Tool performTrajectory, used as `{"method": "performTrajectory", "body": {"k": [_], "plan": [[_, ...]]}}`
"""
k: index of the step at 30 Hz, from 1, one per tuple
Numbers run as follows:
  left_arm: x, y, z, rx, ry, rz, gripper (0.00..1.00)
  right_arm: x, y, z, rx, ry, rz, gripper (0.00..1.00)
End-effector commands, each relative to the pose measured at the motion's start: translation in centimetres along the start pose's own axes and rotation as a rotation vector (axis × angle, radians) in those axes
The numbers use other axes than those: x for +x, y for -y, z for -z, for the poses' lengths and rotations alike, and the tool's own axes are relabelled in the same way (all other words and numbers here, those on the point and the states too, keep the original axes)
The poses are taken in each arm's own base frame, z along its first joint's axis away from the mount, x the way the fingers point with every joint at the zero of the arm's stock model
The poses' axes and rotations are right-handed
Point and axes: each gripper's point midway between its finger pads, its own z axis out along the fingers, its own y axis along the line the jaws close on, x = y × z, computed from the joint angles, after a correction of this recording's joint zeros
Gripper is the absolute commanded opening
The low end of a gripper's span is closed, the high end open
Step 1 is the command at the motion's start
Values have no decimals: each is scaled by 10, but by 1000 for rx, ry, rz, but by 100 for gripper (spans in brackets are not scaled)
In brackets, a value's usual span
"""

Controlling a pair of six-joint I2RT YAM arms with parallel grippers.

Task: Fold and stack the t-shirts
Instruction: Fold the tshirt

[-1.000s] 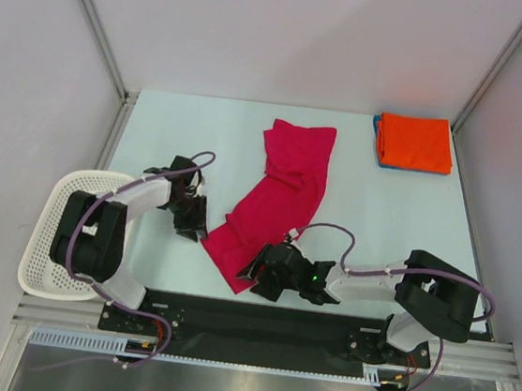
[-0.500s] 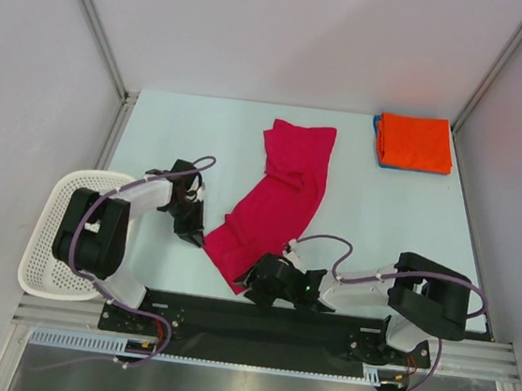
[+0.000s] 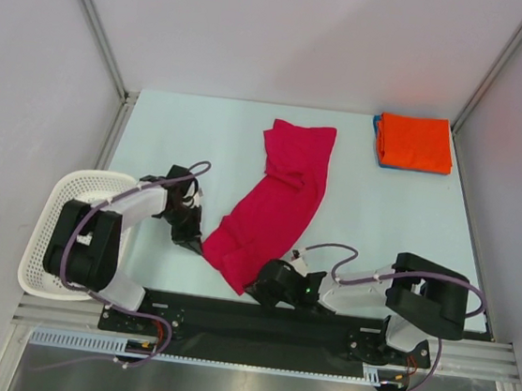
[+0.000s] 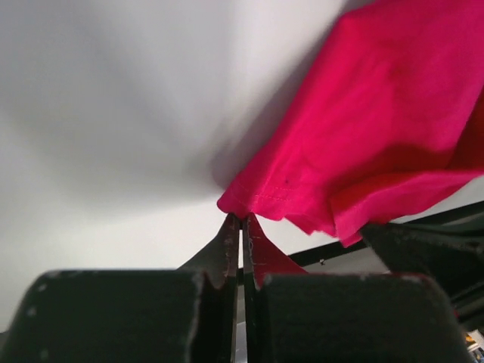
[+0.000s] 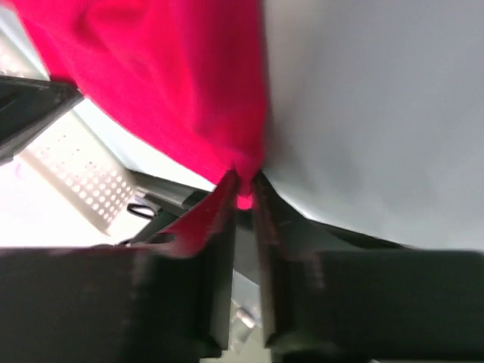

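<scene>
Your left end effector has closed in the last second, and the right one has slid in toward the shirt's near corner. Your left end effector (image 4: 241, 219) is pinched together on a hem corner of the red t-shirt (image 3: 274, 206). Your right end effector (image 5: 243, 180) is closing on its near corner. The shirt stretches away from both across the counter (image 3: 382, 209). Well beyond the right end effector, the folded orange t-shirt (image 3: 416, 142) lies on the blue t-shirt (image 3: 377, 138). The white basket (image 3: 47, 256) sits well to the left of the left end effector.
</scene>
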Motion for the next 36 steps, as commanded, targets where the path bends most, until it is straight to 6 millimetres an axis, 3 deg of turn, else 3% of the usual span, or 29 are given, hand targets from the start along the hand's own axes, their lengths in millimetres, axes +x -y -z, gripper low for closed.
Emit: {"method": "performTrajectory", "body": {"k": [1,4,5,7,10,11,13,15,16,18,19,23,28,30,31,32,33,35,36], "plan": [[10,12,12,59,23,25,1,-40,55,7,178,147,112,12],[19,20,20,68,27,16,0,-44,47,30,169,130,243,0],[23,24,23,70,24,12,0,-49,51,39,194,133,288,0],[27,38,31,90,45,-2,0,-52,36,58,154,100,338,0],[55,63,38,89,22,-83,0,-64,35,87,155,50,426,0],[61,66,39,87,22,-86,0,-69,47,95,193,27,478,0],[71,65,38,76,34,-67,1,-73,50,113,186,-1,487,0],[85,64,38,69,39,-85,1,-75,72,124,223,-55,529,0],[95,58,34,56,20,-68,1,-71,75,134,203,-84,520,0],[112,59,33,65,9,-102,1,-71,103,141,246,-120,530,0],[120,57,29,63,-5,-88,1,-61,104,150,205,-174,512,0],[159,67,17,113,-95,-136,1,-59,141,169,244,-234,458,0],[187,74,0,88,-154,-172,4,-57,170,177,285,-279,436,0],[189,74,-6,68,-154,-180,11,-55,179,175,312,-301,433,1],[188,70,-11,31,-149,-181,14,-54,183,172,322,-309,434,3],[187,68,-13,19,-147,-180,20,-54,185,172,329,-314,432,16],[186,68,-14,13,-144,-179,35,-55,187,171,348,-312,441,25],[185,69,-14,11,-133,-182,41,-59,182,176,355,-296,485,43],[185,71,-11,11,-127,-181,45,-65,184,178,384,-272,508,46]]}}
